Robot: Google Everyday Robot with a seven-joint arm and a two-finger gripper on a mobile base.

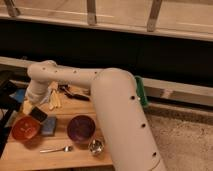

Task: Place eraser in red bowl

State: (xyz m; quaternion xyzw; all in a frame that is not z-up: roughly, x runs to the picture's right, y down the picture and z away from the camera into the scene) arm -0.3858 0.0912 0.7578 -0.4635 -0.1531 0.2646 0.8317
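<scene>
The red bowl (25, 129) stands at the left front of the wooden board. The eraser (38, 115), a small dark block, hangs just above the bowl's right back rim. My gripper (33, 110) comes down from the white arm at the left and is shut on the eraser, holding it tilted over the bowl's edge. The inside of the bowl looks bright red, and nothing shows in it.
A blue pad (49, 126) lies right of the red bowl. A purple bowl (81, 128) stands mid-board, with a steel cup (96, 146) and a spoon (56, 149) in front. A black-handled tool (75, 92) lies behind. My arm (117, 115) covers the board's right side.
</scene>
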